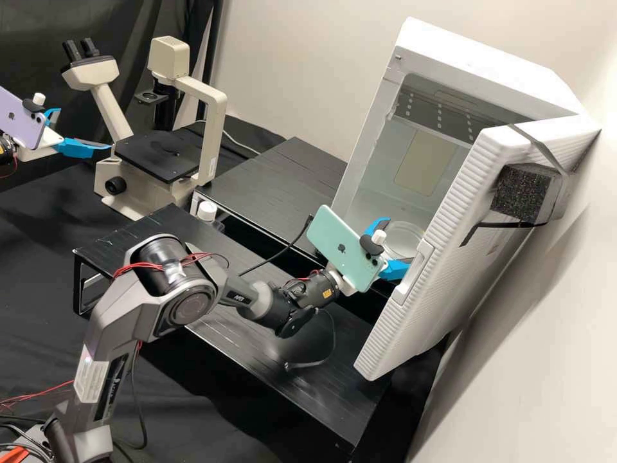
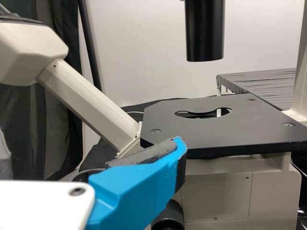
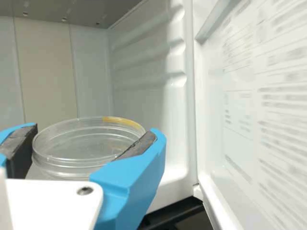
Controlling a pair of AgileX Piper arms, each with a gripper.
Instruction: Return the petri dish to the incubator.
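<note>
Clear round plastic petri dish (image 1: pixel 407 236) in right gripper (image 1: pixel 400 243), at open white incubator (image 1: pixel 479 63).
High view: right fingers clamped on dish at incubator mouth, ribbed white door (image 1: pixel 443 199) swung out; left gripper (image 1: pixel 85 128) beside cream microscope (image 1: pixel 211 116) with flat matte black stage (image 1: pixel 157 153), fingers released, spread apart. Left wrist view: blue finger (image 2: pixel 139 191), worn dark grey pad, near the stage's keyhole-like cutout. Right wrist view: dish between scuffed grey pads (image 3: pixel 138 146); glossy, shallow, rim ringed, amber-tinted strip on far edge. Lies flat, faces up/down, disc near level, equally wide all round, so no single long axis. Smooth incubator side wall behind, moulded ridges.
</note>
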